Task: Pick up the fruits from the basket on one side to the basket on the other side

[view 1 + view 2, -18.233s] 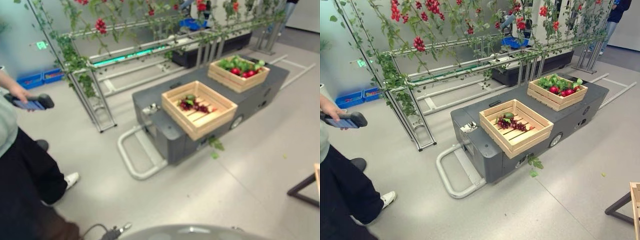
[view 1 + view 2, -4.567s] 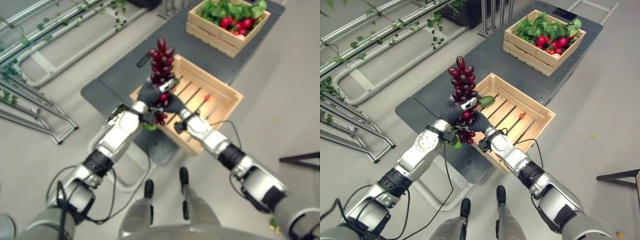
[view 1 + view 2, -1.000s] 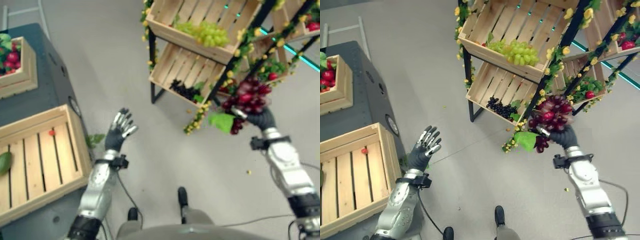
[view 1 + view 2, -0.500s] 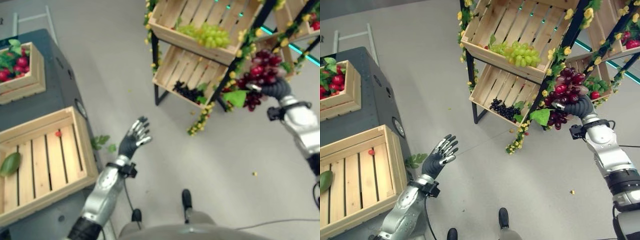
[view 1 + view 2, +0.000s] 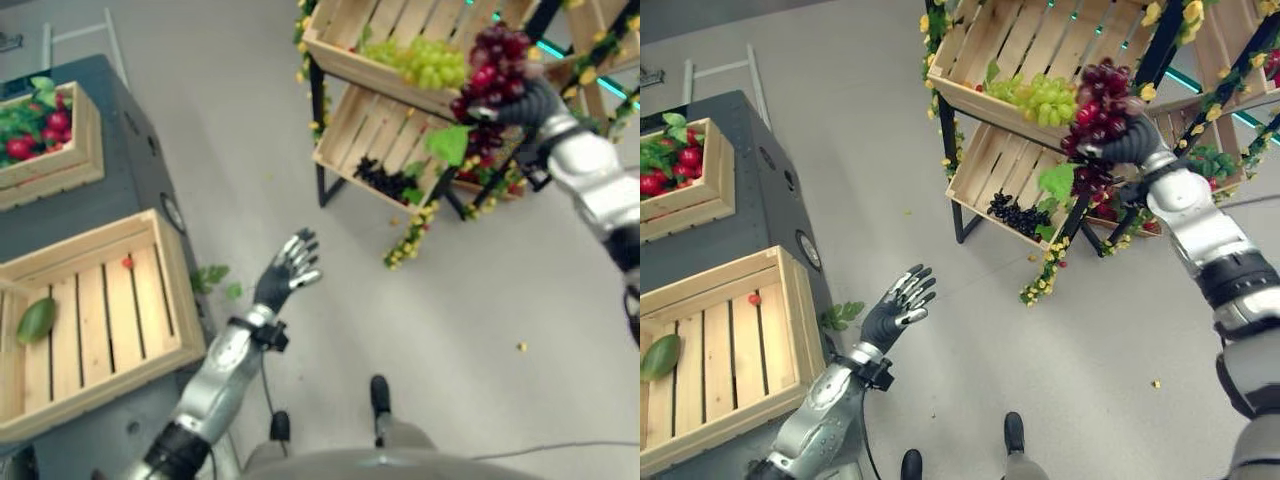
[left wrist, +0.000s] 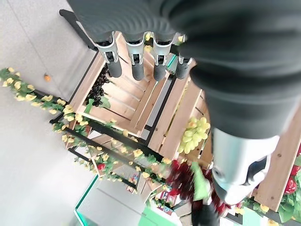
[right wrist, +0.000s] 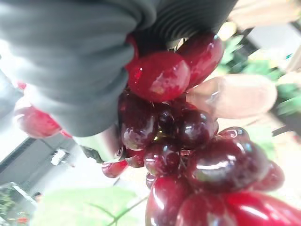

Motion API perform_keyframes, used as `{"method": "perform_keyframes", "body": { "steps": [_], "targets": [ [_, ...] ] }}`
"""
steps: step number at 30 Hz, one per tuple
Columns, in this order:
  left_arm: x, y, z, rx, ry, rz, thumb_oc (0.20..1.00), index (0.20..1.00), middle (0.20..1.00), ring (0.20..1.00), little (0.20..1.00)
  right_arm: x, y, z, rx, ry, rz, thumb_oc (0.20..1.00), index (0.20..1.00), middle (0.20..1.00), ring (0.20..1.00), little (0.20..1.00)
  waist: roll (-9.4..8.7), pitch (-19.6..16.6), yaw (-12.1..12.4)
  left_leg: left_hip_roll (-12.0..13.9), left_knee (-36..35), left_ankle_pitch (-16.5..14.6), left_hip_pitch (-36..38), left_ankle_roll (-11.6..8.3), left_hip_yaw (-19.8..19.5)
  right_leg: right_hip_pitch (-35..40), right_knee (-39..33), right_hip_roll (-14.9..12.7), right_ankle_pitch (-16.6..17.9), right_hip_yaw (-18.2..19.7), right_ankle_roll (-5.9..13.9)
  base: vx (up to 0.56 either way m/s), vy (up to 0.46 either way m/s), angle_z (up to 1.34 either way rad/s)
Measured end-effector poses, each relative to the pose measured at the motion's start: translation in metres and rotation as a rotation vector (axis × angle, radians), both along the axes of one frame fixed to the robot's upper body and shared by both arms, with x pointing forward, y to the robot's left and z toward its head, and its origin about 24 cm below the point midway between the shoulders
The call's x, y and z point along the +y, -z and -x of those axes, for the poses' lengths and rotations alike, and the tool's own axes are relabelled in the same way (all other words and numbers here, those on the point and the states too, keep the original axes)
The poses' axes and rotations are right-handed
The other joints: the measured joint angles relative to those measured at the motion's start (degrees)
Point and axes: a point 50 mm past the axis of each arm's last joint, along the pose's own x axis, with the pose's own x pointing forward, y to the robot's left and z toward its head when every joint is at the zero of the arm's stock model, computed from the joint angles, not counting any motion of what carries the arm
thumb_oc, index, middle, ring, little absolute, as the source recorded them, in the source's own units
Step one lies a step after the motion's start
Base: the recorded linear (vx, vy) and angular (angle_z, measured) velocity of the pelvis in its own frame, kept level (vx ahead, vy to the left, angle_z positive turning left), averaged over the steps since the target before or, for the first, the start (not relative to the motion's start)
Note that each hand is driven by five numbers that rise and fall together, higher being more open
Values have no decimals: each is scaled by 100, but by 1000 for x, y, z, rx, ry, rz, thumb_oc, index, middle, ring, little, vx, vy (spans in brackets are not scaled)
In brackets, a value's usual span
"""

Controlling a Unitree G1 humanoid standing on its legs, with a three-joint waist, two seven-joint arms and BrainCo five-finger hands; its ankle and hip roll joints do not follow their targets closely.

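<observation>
My right hand is shut on a bunch of dark red grapes with a green leaf, held high at the front edge of the rack's upper wooden crate, beside the green grapes in it. The red grapes fill the right wrist view. My left hand is open and held up over the floor, right of the slatted crate on the dark cart. That crate holds one green oval fruit and a small red berry.
A lower rack crate holds black grapes. The rack's black posts carry yellow flower garlands. A second crate with red fruit and leaves sits further back on the grey cart. Bare floor lies between cart and rack.
My right hand has lifted the red grapes up and to the left, from the lower shelf level to the upper crate's edge. The left hand rose.
</observation>
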Motion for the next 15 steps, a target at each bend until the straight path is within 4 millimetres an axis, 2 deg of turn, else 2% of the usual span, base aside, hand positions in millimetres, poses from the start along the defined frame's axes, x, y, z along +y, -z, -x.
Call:
{"method": "perform_keyframes", "body": {
  "steps": [4,10,15],
  "targets": [
    [-3,2,2,10,16,-2,1000,1000,1000,1000,1000,3,-10,-8,-5,30,1,200,200,200,200,200,-17,10,104,10,-25,46,-111,-8,-16,-71,1,-5,14,-75,-9,-19,14,9],
    [-2,2,1,12,13,-14,1000,1000,1000,1000,1000,26,-3,-23,13,21,-67,200,200,200,200,200,-172,100,96,18,-37,47,-122,-9,-15,-85,2,1,14,-95,-9,-1,37,2],
    [1,3,1,18,2,-20,1000,1000,1000,1000,1000,30,-2,-24,9,13,-79,200,200,200,200,200,-329,187,129,10,-37,46,-125,-9,-24,-79,3,-7,14,-107,-9,4,72,1]
  ]
}}
